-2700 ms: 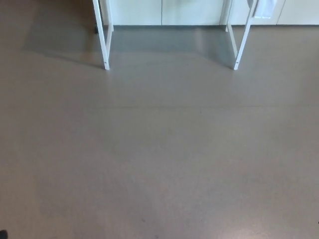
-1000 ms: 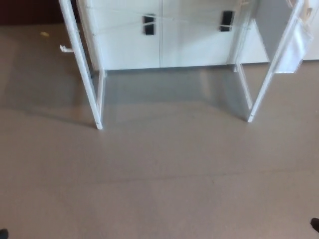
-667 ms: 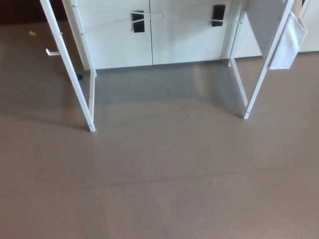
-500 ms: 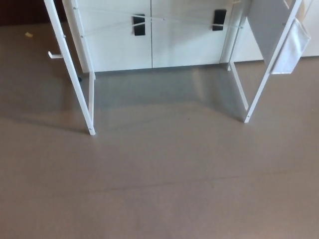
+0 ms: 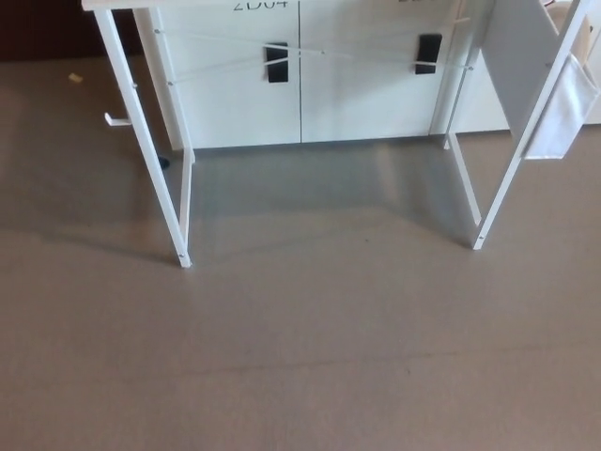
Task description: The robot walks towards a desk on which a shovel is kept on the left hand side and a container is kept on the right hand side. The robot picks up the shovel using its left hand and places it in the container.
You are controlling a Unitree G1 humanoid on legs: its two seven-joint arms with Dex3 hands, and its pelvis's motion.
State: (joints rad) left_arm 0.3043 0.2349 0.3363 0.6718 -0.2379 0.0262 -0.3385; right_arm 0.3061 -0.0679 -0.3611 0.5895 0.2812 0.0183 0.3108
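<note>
You won't find the shovel or the container in this view: only the underside of the desk [image 5: 141, 150] shows, with a thin strip of its top edge along the upper left of the picture. Compared with half a second ago, the whole picture has slid downward and a little to the right, so the camera has shifted rather than the furniture; the desk's front legs now end lower in the frame and that strip of top edge has come into sight.

Neither of your robot's hands shows, so you cannot tell whether they are released or clenched, and nothing is seen being held or touched.

The left front leg [image 5: 181, 256] and the right front leg [image 5: 479, 240] stand on the grey-brown floor [image 5: 310, 357]. Behind them is a white cabinet [image 5: 300, 94] with two dark handles and thin crossed braces in front of it. A white pouch [image 5: 562, 113] hangs at the desk's right side. A small pale scrap [image 5: 74, 77] lies on the floor at the far left.
</note>
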